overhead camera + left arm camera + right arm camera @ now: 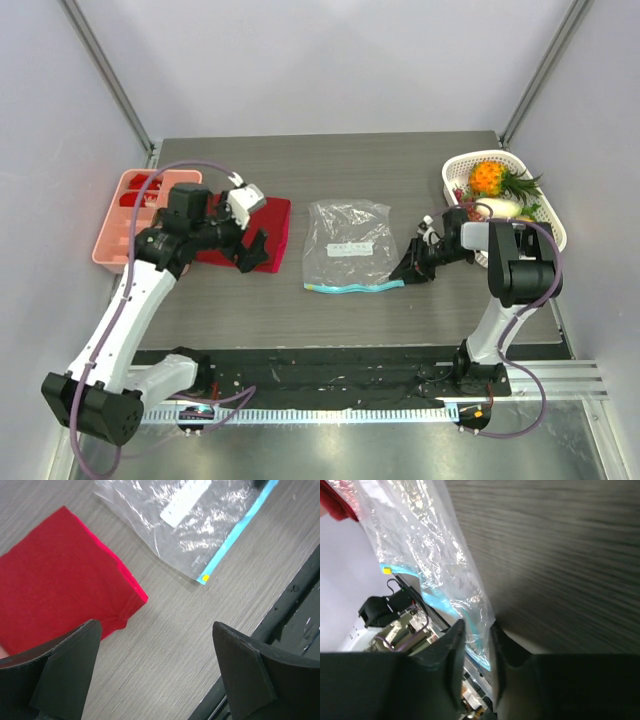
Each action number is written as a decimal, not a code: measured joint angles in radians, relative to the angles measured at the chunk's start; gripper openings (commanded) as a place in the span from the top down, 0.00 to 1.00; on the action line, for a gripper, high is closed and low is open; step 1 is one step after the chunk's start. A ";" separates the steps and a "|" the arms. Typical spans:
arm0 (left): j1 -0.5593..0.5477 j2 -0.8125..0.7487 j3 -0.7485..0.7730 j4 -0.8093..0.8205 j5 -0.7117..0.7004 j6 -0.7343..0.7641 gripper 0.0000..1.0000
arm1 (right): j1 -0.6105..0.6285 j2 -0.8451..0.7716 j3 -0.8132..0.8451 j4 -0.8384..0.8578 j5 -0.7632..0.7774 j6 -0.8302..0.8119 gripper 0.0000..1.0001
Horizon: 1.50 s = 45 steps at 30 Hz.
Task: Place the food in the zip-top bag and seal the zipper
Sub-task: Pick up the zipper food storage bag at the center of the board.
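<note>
The zip-top bag (345, 245) lies flat mid-table, clear and crinkly, with its teal zipper (355, 290) along the near edge. My right gripper (408, 270) is at the bag's near right corner. In the right wrist view the right gripper (477, 630) has narrowed to a slit with the bag's (420, 540) corner and zipper (440, 602) pinched in it. My left gripper (250, 250) hangs open over the red cloth's edge. The left gripper (156, 630) holds nothing, and the bag (200, 525) lies ahead of it. The food, a pineapple (488, 178) and a white radish (497, 208), sits in the basket.
A white basket (455, 170) stands at the far right behind my right arm. A folded red cloth (255, 225) lies left of the bag and shows again in the left wrist view (55, 585). A pink divided tray (115, 225) sits at the left edge.
</note>
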 measured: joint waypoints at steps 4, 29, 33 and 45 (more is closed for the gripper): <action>-0.129 0.000 -0.056 0.033 -0.089 0.022 0.14 | 0.000 0.007 0.002 -0.003 -0.009 0.006 0.99; -0.879 0.259 -0.194 0.454 -0.653 0.116 0.35 | 0.015 -0.186 0.011 -0.029 -0.215 0.127 0.99; -0.890 0.362 -0.193 0.512 -0.689 0.095 0.38 | 0.015 -0.202 0.011 -0.032 -0.226 0.134 0.99; -0.882 0.479 -0.181 0.649 -0.753 0.043 0.53 | 0.015 -0.232 -0.002 -0.041 -0.236 0.136 0.99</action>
